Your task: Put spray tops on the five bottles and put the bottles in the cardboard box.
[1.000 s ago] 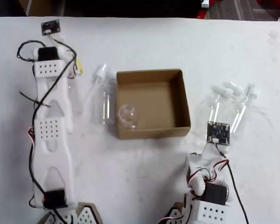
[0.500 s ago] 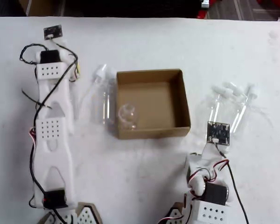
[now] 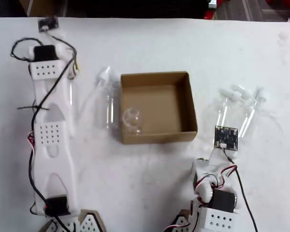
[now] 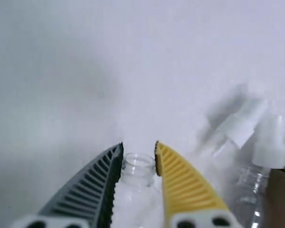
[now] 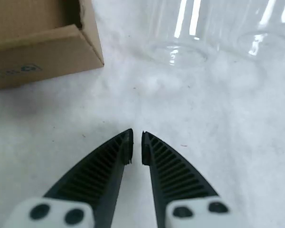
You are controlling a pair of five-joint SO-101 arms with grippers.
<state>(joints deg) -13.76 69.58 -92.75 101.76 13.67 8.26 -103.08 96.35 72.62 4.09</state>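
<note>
Left jaws: grey and yellow, clenched on an open-necked bottle (image 4: 137, 167), low centre of the left wrist view. Right jaws: black, closed on nothing, low over the white bench (image 5: 218, 118). Cardboard box (image 3: 154, 76): open, centre of the high view, with a clear bottle (image 3: 132, 119) inside at its lower-left corner. Spray-topped bottle (image 3: 105, 94): lying just left of the box. Cluster of spray-topped bottles (image 3: 239, 104): right of the box.

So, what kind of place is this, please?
Probably a robotics lab or hobby workbench. Two white arms with bare circuit boards sit at a white table, with clear bottles and a cardboard box laid out.
</note>
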